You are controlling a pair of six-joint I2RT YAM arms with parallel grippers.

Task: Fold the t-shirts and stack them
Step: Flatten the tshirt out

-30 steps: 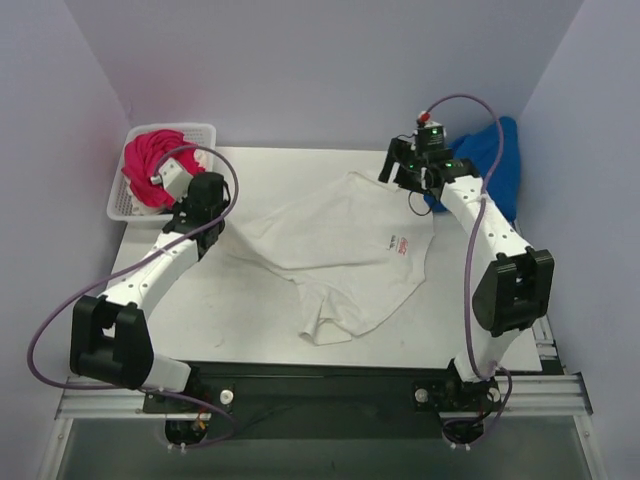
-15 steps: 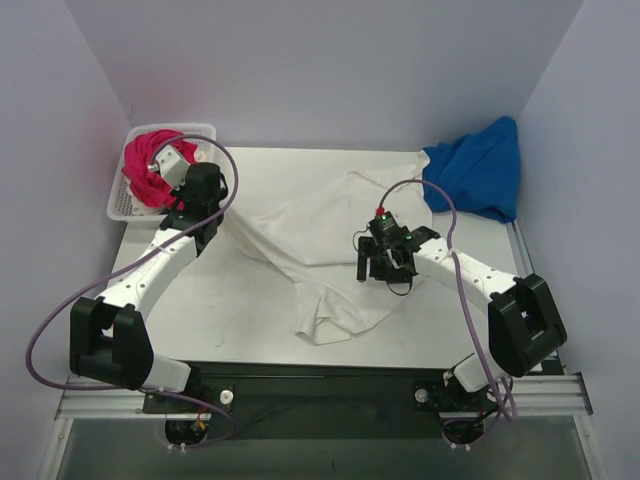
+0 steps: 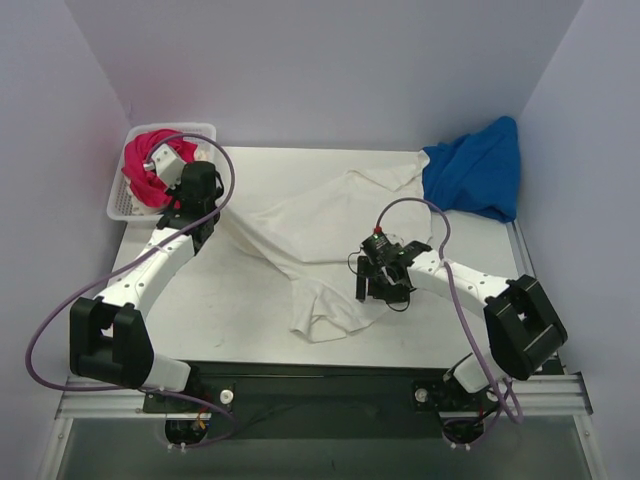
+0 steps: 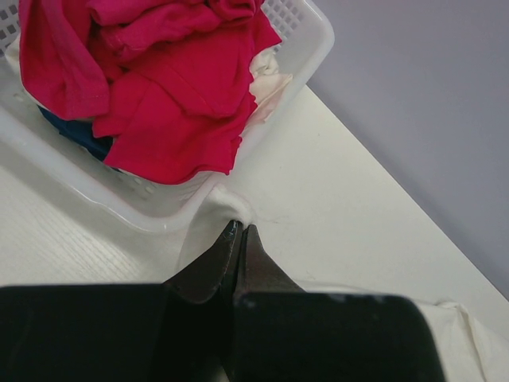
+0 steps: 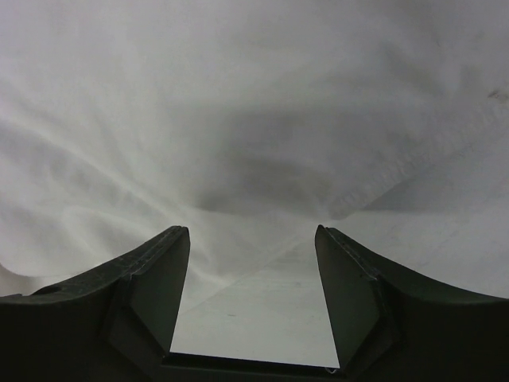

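Observation:
The large white t-shirt (image 3: 320, 235) lies crumpled across the middle of the table; its red print is hidden. My left gripper (image 3: 207, 200) is shut on the shirt's left corner (image 4: 232, 205) right at the basket's near corner. My right gripper (image 3: 385, 285) is open and empty, low over the shirt's front right part (image 5: 238, 119), with bare table between its fingers (image 5: 163, 274). A bright blue t-shirt (image 3: 475, 175) is bunched at the back right. Magenta-pink shirts (image 3: 140, 165) fill the basket and also show in the left wrist view (image 4: 159, 87).
The white lattice basket (image 3: 118, 208) stands at the table's back left corner; its rim (image 4: 310, 48) shows in the left wrist view. Lilac walls close in the back and both sides. The blue shirt rests against the right wall.
My right arm swung from the back right, beside the blue shirt, down to the white shirt's front right part, covering the red print. My left gripper edged toward the basket, pulling the shirt's corner.

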